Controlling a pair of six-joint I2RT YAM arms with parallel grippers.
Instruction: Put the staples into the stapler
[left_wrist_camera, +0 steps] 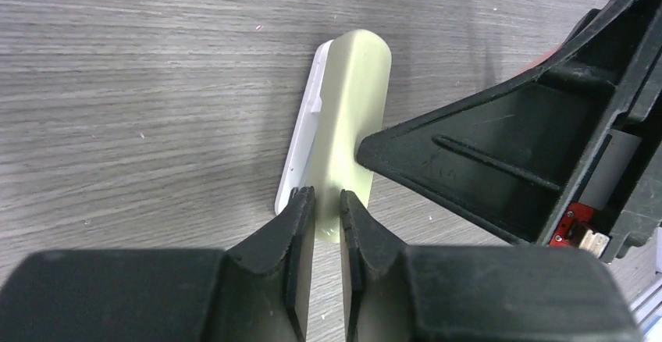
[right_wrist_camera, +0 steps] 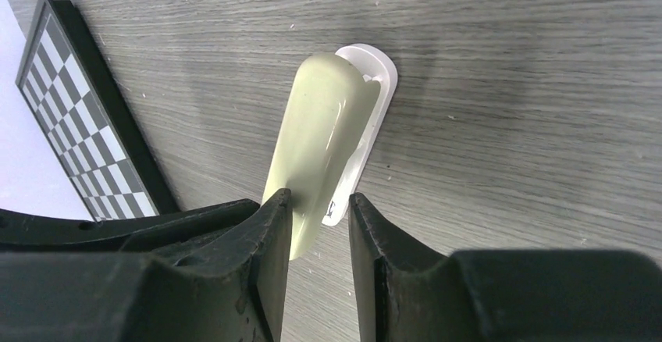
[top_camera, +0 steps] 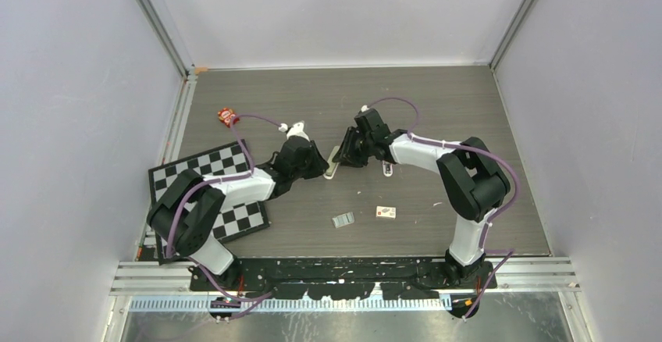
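Note:
The pale green stapler (top_camera: 333,164) with its white base lies mid-table between both grippers. In the left wrist view the stapler (left_wrist_camera: 351,100) points away, and its near end shows in the narrow slit of my left gripper (left_wrist_camera: 328,201). Whether those jaws pinch it is unclear. A finger of the right gripper (top_camera: 343,157) touches its right side. In the right wrist view the stapler (right_wrist_camera: 316,123) reaches between the tips of my right gripper (right_wrist_camera: 320,205). It touches the left fingertip and a small gap remains at the other. The grey staples (top_camera: 343,219) lie apart, nearer the bases.
A small white and red box (top_camera: 386,212) lies right of the staples. The checkerboard (top_camera: 211,186) sits under the left arm. A red object (top_camera: 227,115) lies at the back left, and a small pale object (top_camera: 386,171) beside the right forearm. Walls enclose three sides.

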